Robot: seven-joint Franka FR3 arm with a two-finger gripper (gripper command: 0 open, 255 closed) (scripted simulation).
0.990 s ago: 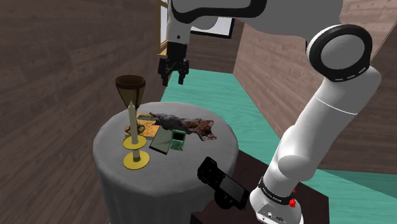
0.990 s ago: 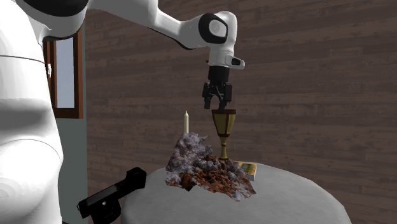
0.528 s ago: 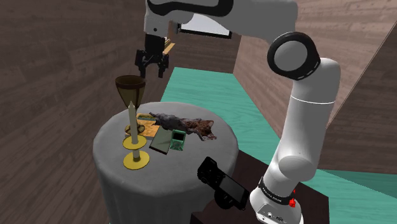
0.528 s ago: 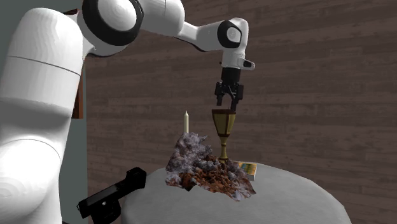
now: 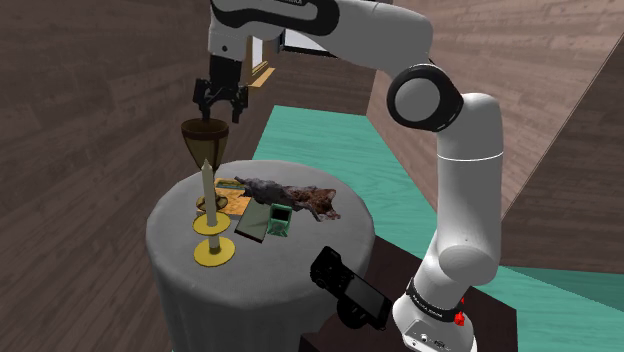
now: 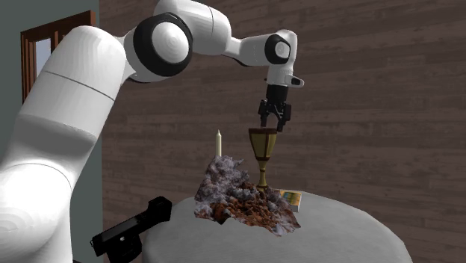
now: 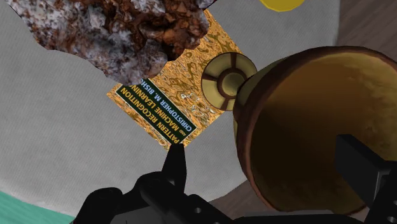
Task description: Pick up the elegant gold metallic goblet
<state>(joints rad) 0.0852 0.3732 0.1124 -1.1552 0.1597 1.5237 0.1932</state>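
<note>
Wrist view, jaws open just above goblet [image 7: 305, 127], spread astride one side of its rim

Open straight above the goblet [image 5: 204, 140], beneath the spread claw [image 5: 221, 112]. By the shoulder view, blocked at six o'clock by the candle [image 5: 207, 180] just in front, at four by the rocky lump [image 5: 295, 195]. Free at nine and twelve, beyond the tabletop [image 5: 300, 260] edge.

Arm [image 5: 462, 150] arches over, end effector [image 5: 220, 108] points down, fingers [image 7: 173, 167] apart.
</note>
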